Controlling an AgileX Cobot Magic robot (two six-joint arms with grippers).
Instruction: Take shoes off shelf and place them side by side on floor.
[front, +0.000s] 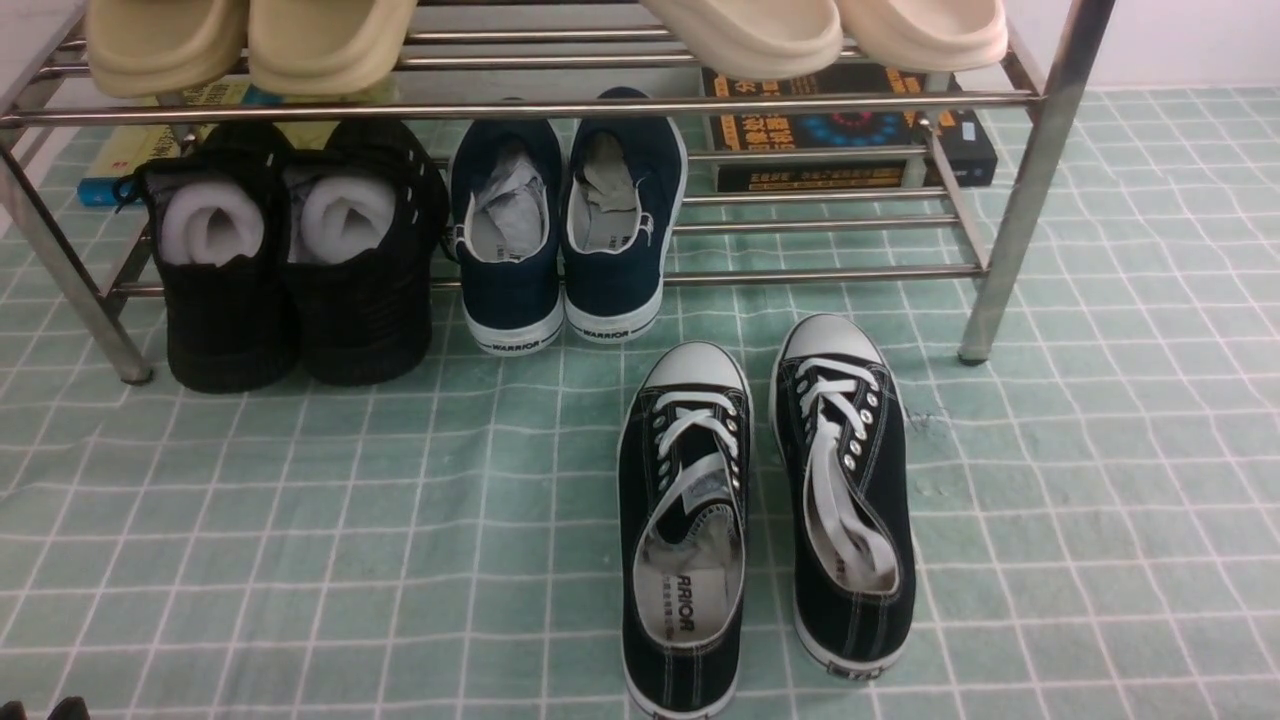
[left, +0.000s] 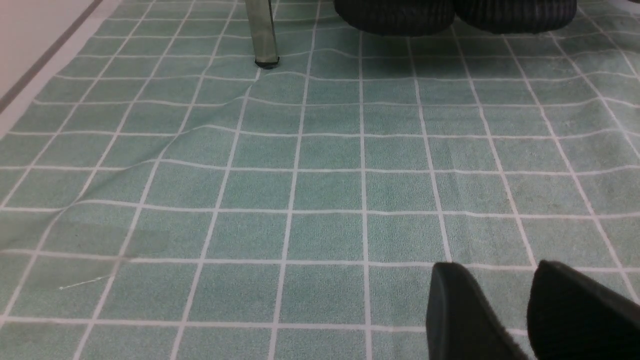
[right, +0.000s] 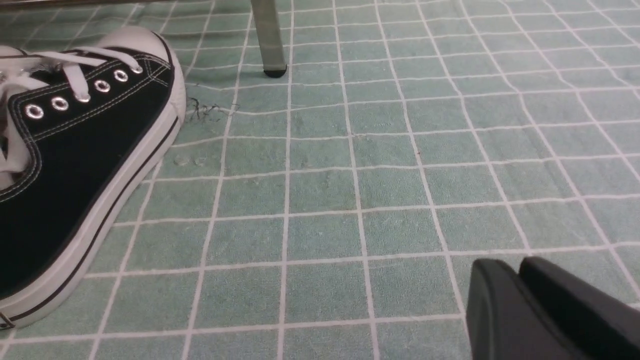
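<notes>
Both black canvas shoes stand side by side on the green grid floor (front: 300, 520), toes toward the shelf (front: 820, 272). The left shoe (front: 685, 540) sits slightly nearer me than the right shoe (front: 845, 490). In the right wrist view the right shoe (right: 75, 165) lies well apart from my right gripper (right: 510, 267), which is slightly open and empty, low over the cloth. My left gripper (left: 495, 280) hangs over bare floor (left: 300, 190), its fingers (left: 465, 315) apart with only cloth between them. A shelf leg (left: 262, 35) stands far ahead of it.
On the shelf's lower tier sit an all-black pair stuffed with white foam (front: 290, 260) and a navy slip-on pair (front: 565, 225). Cream slippers (front: 250, 40) rest on the top rails. Books (front: 850, 135) lie behind the shelf. Its right leg (front: 1020, 200) stands near the right shoe.
</notes>
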